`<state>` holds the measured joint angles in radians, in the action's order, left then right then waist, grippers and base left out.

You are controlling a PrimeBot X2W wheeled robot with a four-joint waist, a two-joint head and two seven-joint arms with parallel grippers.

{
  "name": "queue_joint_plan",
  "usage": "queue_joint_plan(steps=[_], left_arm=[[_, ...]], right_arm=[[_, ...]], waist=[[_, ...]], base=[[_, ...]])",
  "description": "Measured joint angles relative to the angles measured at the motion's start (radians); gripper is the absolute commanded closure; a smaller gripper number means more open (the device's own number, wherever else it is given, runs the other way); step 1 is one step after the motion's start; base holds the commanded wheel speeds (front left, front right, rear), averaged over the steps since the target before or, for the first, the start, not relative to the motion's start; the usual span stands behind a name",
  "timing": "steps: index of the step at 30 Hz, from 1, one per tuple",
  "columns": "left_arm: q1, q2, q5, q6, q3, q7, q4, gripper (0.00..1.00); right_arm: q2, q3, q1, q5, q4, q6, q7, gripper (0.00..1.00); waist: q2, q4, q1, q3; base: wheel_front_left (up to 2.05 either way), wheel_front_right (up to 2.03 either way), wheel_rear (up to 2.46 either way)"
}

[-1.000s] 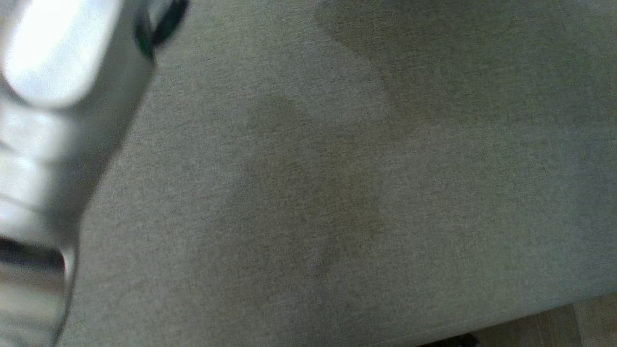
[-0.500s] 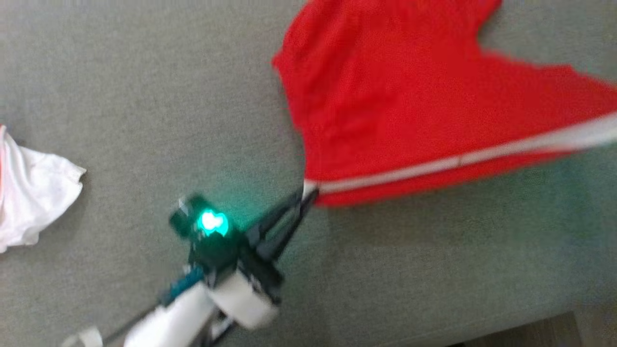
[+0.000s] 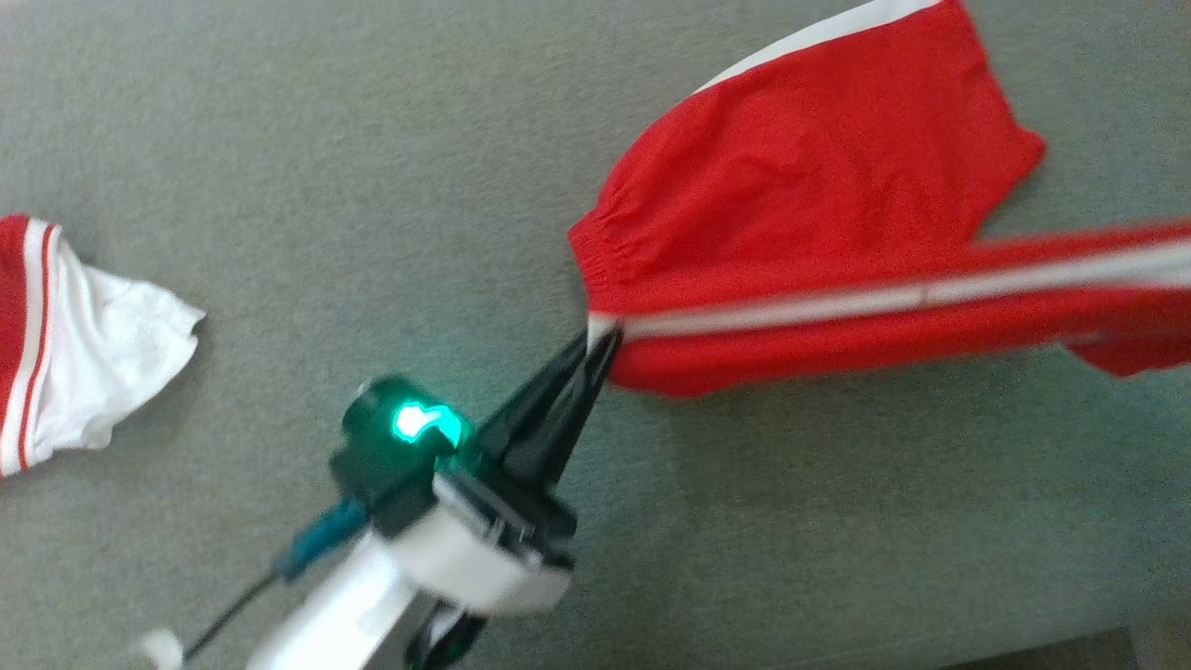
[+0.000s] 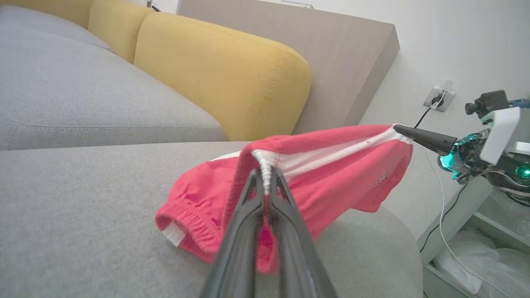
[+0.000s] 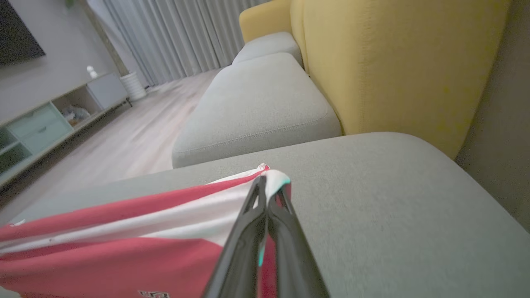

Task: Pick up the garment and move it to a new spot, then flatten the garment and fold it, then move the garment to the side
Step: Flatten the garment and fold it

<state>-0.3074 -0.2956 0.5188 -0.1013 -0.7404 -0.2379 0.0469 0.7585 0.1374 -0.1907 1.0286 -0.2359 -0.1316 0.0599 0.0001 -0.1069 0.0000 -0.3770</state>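
Head view: left gripper [image 3: 595, 337] pinched shut on the edge of the red white-striped fabric garment [image 3: 819, 186], draped beyond its tips over the grey fabric sofa cushion [image 3: 372, 140]; left wrist: right gripper [image 4: 396, 127] clamps the far end; right wrist: same closed bite, so lowering both ends level, stripe taut, looks smartest.

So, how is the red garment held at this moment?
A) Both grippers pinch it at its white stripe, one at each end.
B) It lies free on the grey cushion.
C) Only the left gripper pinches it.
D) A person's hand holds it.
A: the left gripper and the right gripper are each shut on the white stripe of the red garment, which runs taut between them.
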Motion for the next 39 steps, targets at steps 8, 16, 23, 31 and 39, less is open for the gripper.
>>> queue_joint_plan(steps=[8,16,23,31,39], left_arm=[[-0.229,0.132,0.116,-0.013,0.031,0.053,-0.185,1.00],[-0.384,0.195,0.160,-0.022,0.029,0.069,-0.339,1.00],[-0.443,0.214,0.171,-0.023,0.016,0.042,-0.414,0.39],[-0.438,0.189,0.011,0.115,0.029,-0.012,-0.416,0.00],[-0.189,0.159,-0.241,0.316,0.156,-0.019,-0.105,0.00]], right_arm=[[-0.055,-0.108,0.482,-0.289,0.149,0.000,-0.255,1.00],[-0.098,-0.270,0.839,-0.432,0.410,0.000,-0.343,1.00],[-0.148,-0.339,0.966,-0.409,0.608,0.000,-0.329,0.00],[-0.175,-0.355,0.972,-0.321,0.665,0.000,-0.243,0.00],[-0.171,-0.341,0.885,-0.281,0.790,0.000,-0.294,0.00]], waist=[[0.0000,0.063,0.0003,-0.079],[-0.0001,0.108,0.0003,-0.153],[-0.0001,0.132,0.0002,-0.190],[0.0000,0.130,-0.0001,-0.165],[-0.0001,0.144,-0.0001,-0.136]], base=[[0.00,0.00,0.00],[0.00,0.00,0.00],[0.00,0.00,0.00],[0.00,0.00,0.00],[0.00,0.00,0.00]])
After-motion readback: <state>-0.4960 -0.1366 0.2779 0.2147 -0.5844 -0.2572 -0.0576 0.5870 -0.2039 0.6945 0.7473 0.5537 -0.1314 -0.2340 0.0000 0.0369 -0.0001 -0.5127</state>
